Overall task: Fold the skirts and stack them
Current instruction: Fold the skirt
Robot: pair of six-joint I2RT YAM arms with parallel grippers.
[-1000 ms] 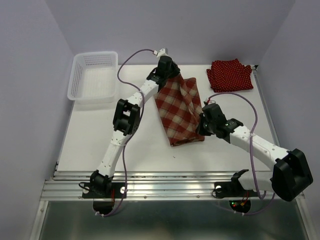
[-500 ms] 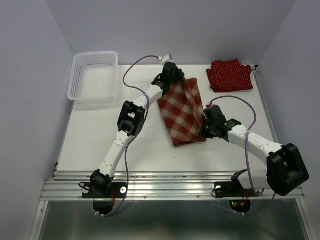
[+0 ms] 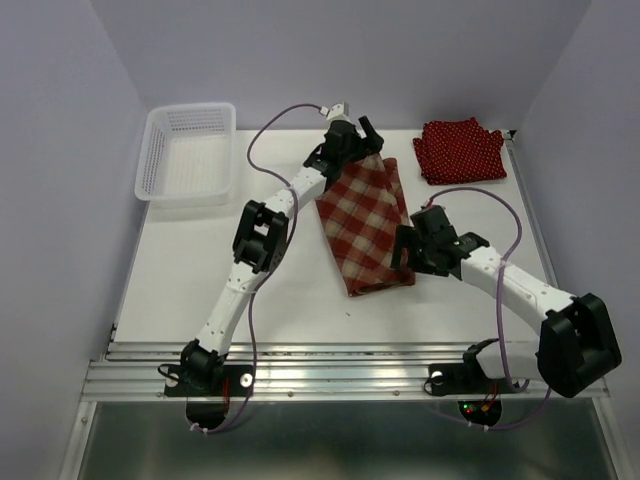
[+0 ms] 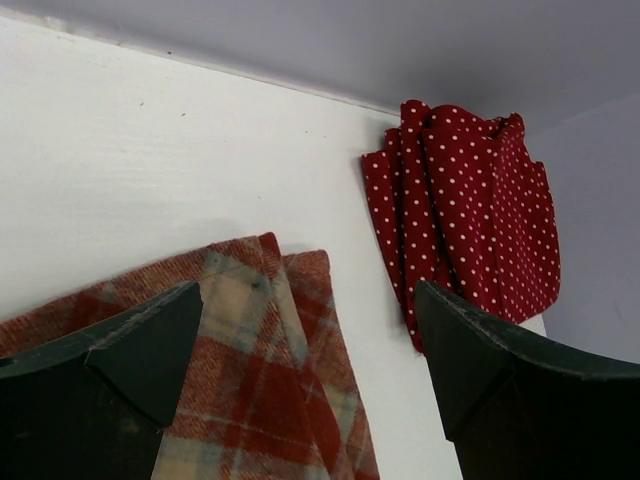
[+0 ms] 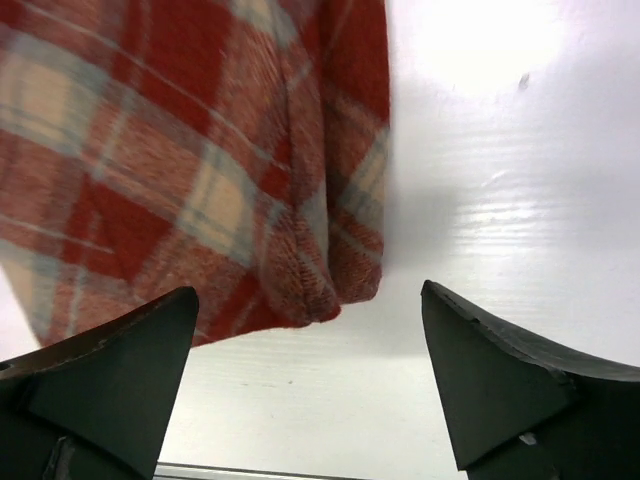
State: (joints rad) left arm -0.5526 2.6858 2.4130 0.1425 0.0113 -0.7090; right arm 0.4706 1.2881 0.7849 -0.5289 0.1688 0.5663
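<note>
Top external view: a white lattice basket occupies the tabletop's far left corner. The left gripper hangs over the far end of the plaid skirt, jaws spread wide with nothing between them. It hides that end's edge. The plaid skirt lies folded as a long strip at mid-tabletop. The right gripper stands at the skirt's near right corner, jaws likewise apart, holding nothing. The polka-dot skirts sit folded at the far right corner; the number of pieces in that pile cannot be determined.
</note>
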